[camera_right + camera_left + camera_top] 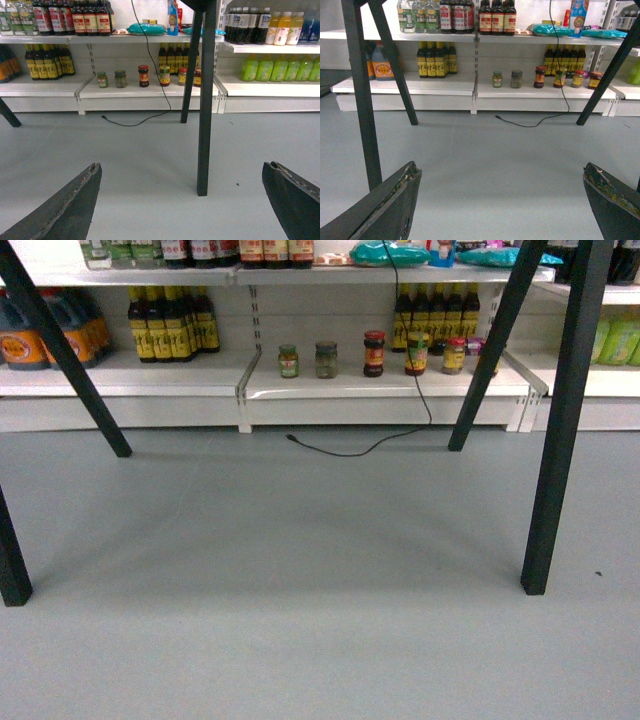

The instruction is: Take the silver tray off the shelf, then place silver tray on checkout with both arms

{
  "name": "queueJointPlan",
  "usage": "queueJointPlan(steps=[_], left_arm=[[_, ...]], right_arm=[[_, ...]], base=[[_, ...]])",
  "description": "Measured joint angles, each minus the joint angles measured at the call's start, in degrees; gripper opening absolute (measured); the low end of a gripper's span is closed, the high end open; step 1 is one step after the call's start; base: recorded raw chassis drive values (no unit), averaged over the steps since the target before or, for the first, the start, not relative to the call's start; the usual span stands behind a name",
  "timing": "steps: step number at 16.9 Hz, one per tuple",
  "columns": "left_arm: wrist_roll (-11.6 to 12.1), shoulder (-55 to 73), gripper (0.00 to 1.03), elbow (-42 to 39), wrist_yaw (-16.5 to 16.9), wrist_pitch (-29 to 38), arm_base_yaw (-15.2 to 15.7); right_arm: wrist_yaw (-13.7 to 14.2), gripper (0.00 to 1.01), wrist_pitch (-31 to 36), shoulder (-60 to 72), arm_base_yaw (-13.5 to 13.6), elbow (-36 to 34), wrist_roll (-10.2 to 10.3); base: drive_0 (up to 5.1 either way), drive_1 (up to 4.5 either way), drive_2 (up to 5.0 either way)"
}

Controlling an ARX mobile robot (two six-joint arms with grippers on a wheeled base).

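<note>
Facing labelled bottles (170, 325) (writing unreadable), left hand (502, 200) and right hand (180, 200) hang spread.

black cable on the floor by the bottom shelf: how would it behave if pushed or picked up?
Probably floppy: the black cable lies in a loose curve on the grey floor, so a push would likely drag and bunch it. Likely light, being thin. It runs up past the jar shelf, so pulling may snag.

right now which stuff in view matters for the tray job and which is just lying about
For the job:
- left claw, open
- right claw, open
- silver tray, its shelf and checkout: none in view

Just there:
- jars
- dark sauce bottles
- black cable
- black legs
- green drink bottles
</note>
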Motion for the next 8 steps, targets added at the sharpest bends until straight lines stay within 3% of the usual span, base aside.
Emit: queueJointPlan(steps=[8], left_arm=[[0.0,0.0,0.98,0.0,0.0,0.0,0.0]], right_arm=[[0.0,0.98,0.0,0.0,0.0,0.0,0.0]], base=[[0.0,0.00,0.0]])
